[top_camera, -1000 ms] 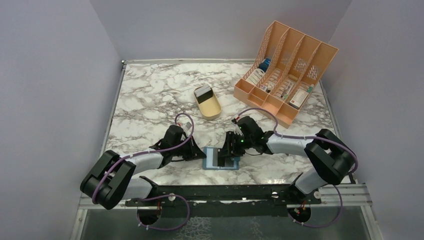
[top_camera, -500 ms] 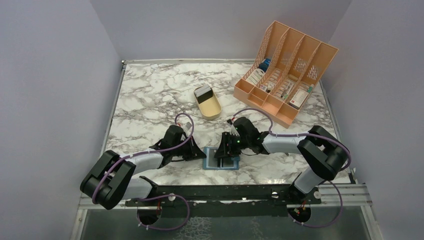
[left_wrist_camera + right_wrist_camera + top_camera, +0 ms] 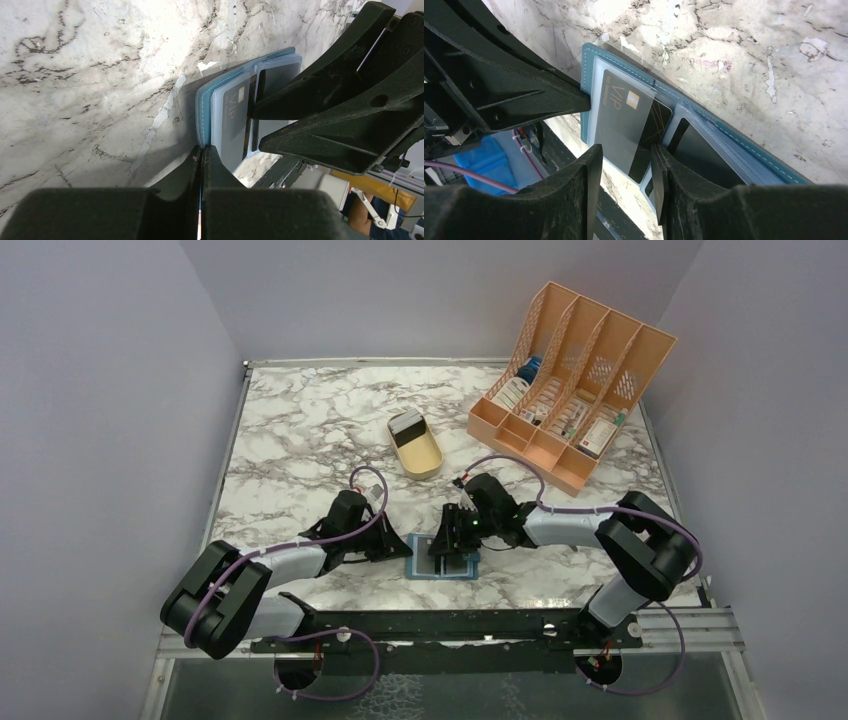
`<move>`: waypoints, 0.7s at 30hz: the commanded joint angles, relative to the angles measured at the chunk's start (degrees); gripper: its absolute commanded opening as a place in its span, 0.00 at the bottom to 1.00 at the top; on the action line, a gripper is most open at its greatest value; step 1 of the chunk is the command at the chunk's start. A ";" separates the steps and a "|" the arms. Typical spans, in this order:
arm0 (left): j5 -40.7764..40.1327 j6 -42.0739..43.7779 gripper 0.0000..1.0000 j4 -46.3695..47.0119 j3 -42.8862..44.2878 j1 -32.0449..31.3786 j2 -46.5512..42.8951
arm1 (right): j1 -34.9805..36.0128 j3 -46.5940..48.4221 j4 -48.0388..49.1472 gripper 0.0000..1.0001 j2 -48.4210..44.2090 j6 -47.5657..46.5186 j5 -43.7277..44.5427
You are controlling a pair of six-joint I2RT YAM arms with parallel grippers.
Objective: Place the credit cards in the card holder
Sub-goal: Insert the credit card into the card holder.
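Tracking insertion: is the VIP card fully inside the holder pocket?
No, the card sticks out of the holder pocket at its lower end, at the right gripper's fingertips.

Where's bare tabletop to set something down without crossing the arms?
Bare: the far-left marble, from its left edge to the tan tray. Tighter: the strip between tray and orange file rack. Crowded: card holder, left gripper and right gripper at it.

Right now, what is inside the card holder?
A black VIP card sits partly in one clear pocket of the card holder, its free end at the right hand's fingertips. A second dark card fills the next pocket. Anything behind them is covered.
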 commanded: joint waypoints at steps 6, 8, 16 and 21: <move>-0.73 -0.37 0.00 1.08 -0.40 -0.17 -1.40 | 0.82 0.77 -6.85 0.42 -2.60 2.37 8.18; -0.69 -0.37 0.00 1.14 -0.26 -0.21 -1.40 | 0.93 1.31 -7.82 0.42 -2.06 2.81 9.21; -0.66 -0.62 0.00 1.64 -0.52 -0.33 -1.59 | 2.12 3.37 -6.13 0.42 1.59 3.14 8.33; -0.49 -0.72 0.00 1.90 -0.66 -0.26 -1.17 | 2.31 3.60 -2.30 0.41 1.82 3.27 5.63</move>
